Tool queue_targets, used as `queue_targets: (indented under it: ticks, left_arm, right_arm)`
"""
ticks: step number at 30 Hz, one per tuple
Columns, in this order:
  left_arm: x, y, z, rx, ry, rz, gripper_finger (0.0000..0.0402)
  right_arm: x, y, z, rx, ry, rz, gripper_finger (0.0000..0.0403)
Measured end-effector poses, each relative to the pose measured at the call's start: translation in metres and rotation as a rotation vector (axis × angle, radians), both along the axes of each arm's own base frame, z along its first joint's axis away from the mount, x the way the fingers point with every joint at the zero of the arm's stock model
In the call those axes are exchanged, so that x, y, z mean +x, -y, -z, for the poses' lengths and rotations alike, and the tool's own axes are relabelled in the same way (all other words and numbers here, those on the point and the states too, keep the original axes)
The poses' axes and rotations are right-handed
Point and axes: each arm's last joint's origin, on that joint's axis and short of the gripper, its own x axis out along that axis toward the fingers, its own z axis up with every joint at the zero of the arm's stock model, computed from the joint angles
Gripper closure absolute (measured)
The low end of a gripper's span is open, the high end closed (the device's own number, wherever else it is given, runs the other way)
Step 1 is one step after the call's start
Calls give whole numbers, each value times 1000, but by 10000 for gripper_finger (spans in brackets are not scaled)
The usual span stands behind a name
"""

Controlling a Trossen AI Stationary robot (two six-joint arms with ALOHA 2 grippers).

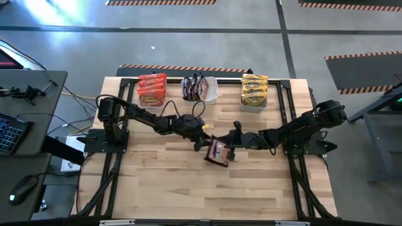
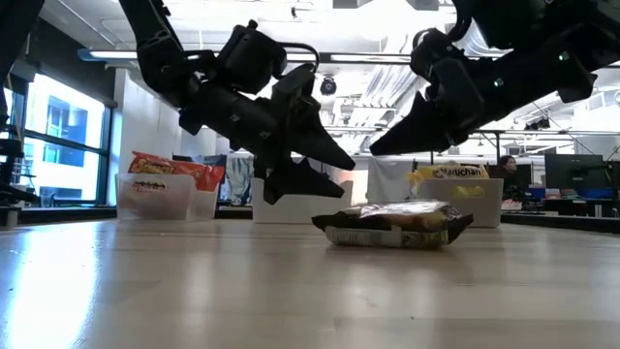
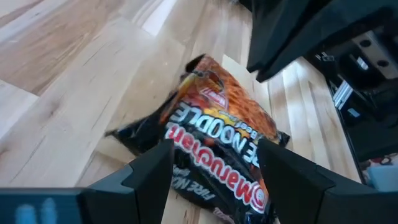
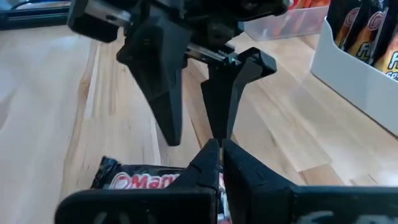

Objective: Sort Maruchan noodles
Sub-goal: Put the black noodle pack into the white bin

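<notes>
One dark Maruchan noodle packet (image 1: 217, 152) with an orange picture lies flat on the wooden table (image 1: 163, 182) near its middle. My left gripper (image 1: 204, 143) hovers just left of it, slanting down. It is open, and in the left wrist view its fingers (image 3: 155, 174) stand on either side of the packet (image 3: 217, 130) without touching it. My right gripper (image 1: 233, 145) is shut and hangs just above the packet's right part (image 2: 392, 223). The low view shows both grippers clear of the packet.
Three clear tubs stand along the far edge. The left tub (image 1: 151, 104) holds red-orange packets, the middle tub (image 1: 213, 94) dark ones and the right tub (image 1: 254, 107) yellow ones. The two grippers' tips are close together over the packet. The near half of the table is bare wood.
</notes>
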Motion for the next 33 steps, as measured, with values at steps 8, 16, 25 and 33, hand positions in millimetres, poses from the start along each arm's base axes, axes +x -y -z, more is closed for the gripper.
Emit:
queue_targets:
  ticks: [8, 16, 25, 33]
  left_arm:
    - [0, 1, -1, 48, 22, 38, 178]
    - [-1, 2, 2, 44, -11, 44, 179]
    - [-5, 12, 6, -13, -59, 179, 179]
    - [-8, 37, 11, 112, -96, 243, 179]
  right_arm:
    - [1, 0, -1, -20, 9, -3, 402]
    - [0, 1, 0, -25, -6, -2, 403]
    - [-1, 10, 3, -82, -71, 7, 403]
    - [-1, 11, 2, -140, -72, 5, 403]
